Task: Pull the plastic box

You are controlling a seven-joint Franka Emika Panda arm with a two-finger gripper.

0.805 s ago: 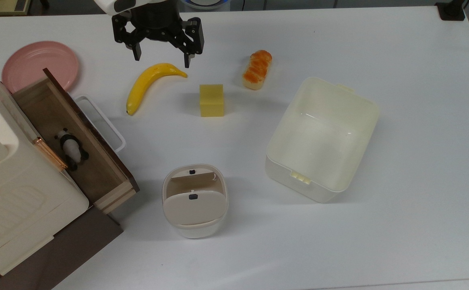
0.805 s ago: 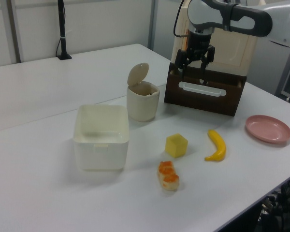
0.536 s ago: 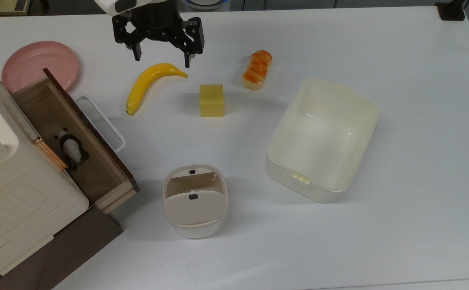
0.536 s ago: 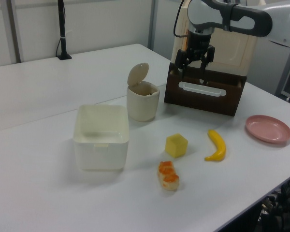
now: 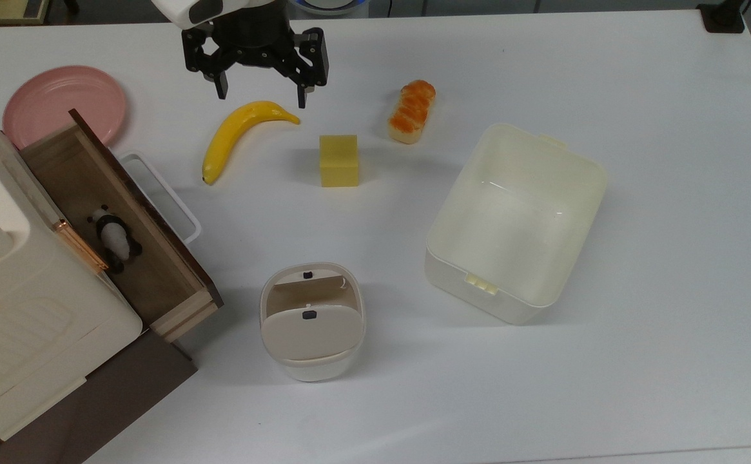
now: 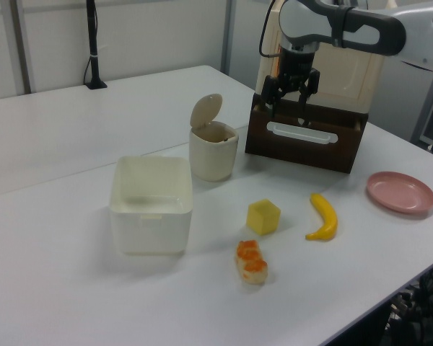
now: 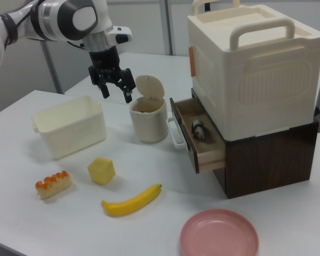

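Note:
The plastic box (image 5: 459, 283) is a large cream-white tub with rounded corners and a small latch tab, standing empty on the white table at the top view's right. It also appears as the plastic box (image 6: 148, 231) at the left view's left and the plastic box (image 7: 74, 133) at the right view's left. My gripper (image 5: 261, 96) hangs open and empty above the table by the banana's tip, far to the left of the box in the top view. In the side views the gripper (image 6: 285, 112) (image 7: 117, 96) is well above the tabletop.
A banana (image 5: 236, 132), a yellow cube (image 5: 339, 161) and a bread roll (image 5: 412, 111) lie between gripper and box. A small beige bin (image 5: 311, 322) with a flap lid stands nearer. A pink plate (image 5: 64, 103) and a cabinet's open drawer (image 5: 149, 270) holding a panda figure (image 5: 115, 237) are at the left.
The gripper has shifted only very slightly, still open. The box and the other objects have not moved.

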